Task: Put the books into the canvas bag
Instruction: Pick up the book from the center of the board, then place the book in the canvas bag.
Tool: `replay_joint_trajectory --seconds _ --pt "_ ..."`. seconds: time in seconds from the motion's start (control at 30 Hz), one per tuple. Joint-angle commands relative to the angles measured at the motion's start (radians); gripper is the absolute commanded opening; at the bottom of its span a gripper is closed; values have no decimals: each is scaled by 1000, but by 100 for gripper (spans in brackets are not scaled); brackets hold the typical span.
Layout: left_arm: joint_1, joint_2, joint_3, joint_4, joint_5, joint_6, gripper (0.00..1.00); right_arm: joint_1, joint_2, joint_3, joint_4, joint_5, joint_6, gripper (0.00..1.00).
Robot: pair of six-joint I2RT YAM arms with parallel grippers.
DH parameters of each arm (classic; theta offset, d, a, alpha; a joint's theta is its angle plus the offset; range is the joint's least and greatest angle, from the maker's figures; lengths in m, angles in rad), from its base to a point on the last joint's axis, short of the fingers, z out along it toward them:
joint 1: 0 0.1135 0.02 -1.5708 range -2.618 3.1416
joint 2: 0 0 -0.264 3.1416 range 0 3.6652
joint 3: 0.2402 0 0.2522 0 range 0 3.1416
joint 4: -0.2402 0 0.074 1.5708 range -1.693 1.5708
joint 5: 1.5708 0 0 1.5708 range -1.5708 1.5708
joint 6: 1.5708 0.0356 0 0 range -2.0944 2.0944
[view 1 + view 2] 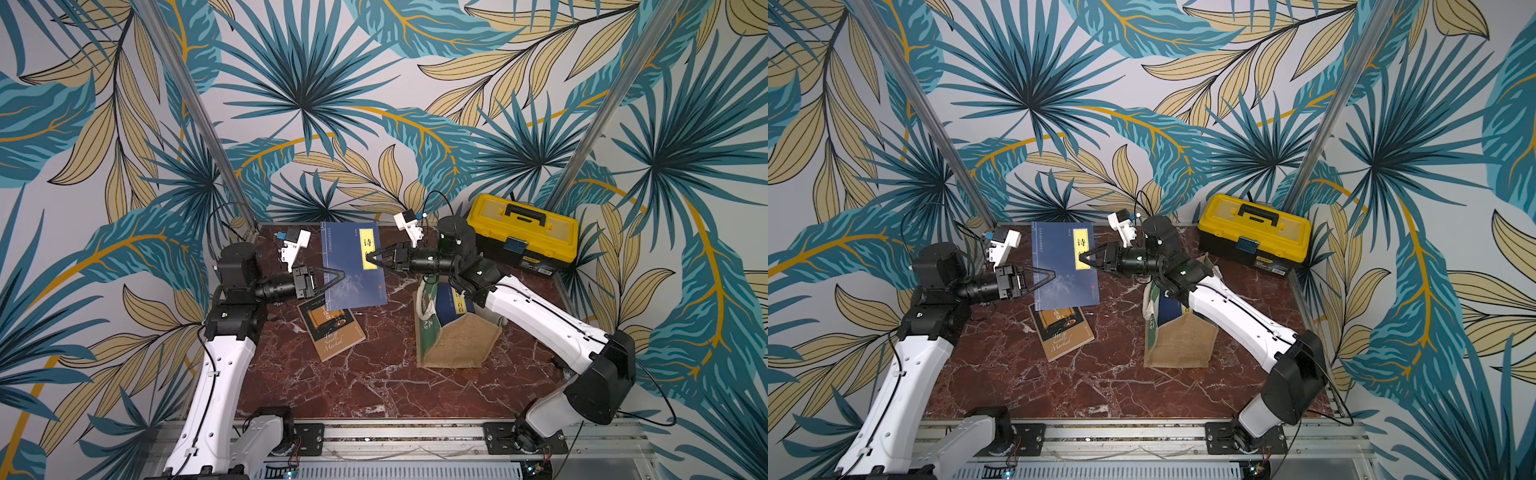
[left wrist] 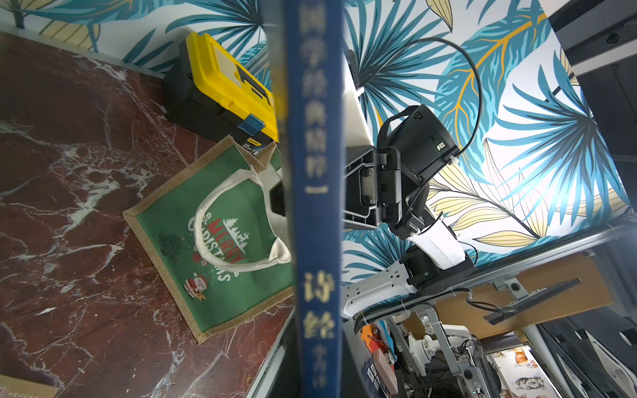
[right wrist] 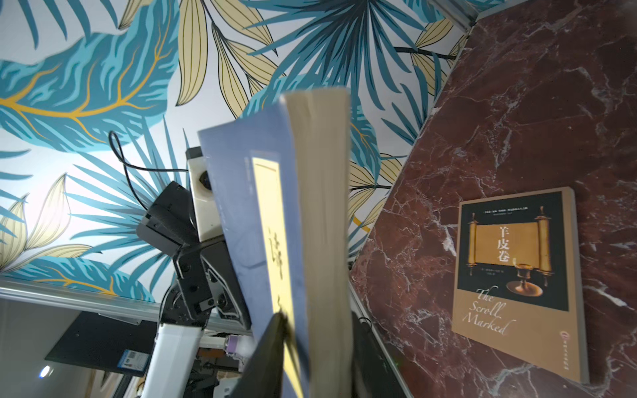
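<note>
Toolbox [image 1: 540, 239] just behind canvas bag [image 1: 461, 345]

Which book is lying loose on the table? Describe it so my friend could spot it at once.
On the red marble table, look left of the tan bag, beneath the navy book held in the air. There the loose book lies flat: the only one with a brown-and-black cover, a golden scroll picture and "The Scroll Marked" in white script.

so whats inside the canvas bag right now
One navy book with a yellow label stands in the canvas bag. The right arm covers much of the opening, so any further books there cannot be seen.
</note>
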Motion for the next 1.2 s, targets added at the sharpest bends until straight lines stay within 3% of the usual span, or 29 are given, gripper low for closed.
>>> replay_joint_trajectory --seconds 0.0,0.07,0.27,0.37,0.6,0.87,1.0,1.17 --pt "-10 -8 32 48 -2 -22 15 -10 -66 -38 68 -4 48 0" --pt "-38 -8 24 48 -24 -32 22 -19 -96 -41 21 18 20 0" --pt "-175 -13 17 48 -159 -32 60 -51 -208 -23 -232 101 -128 0" --pt "-234 -5 20 48 -236 -27 71 -80 -277 -1 -417 165 -203 0" --pt "-355 66 19 48 -448 -30 73 -135 -401 186 -897 500 -446 0" --pt "-670 296 167 9 -794 4 73 -142 -392 404 -1214 877 -594 0" --pt "-780 455 314 -75 -862 43 73 -168 -338 427 -1303 932 -640 0" --pt "-847 598 443 -190 -960 78 73 -222 -291 361 -1300 823 -662 0"
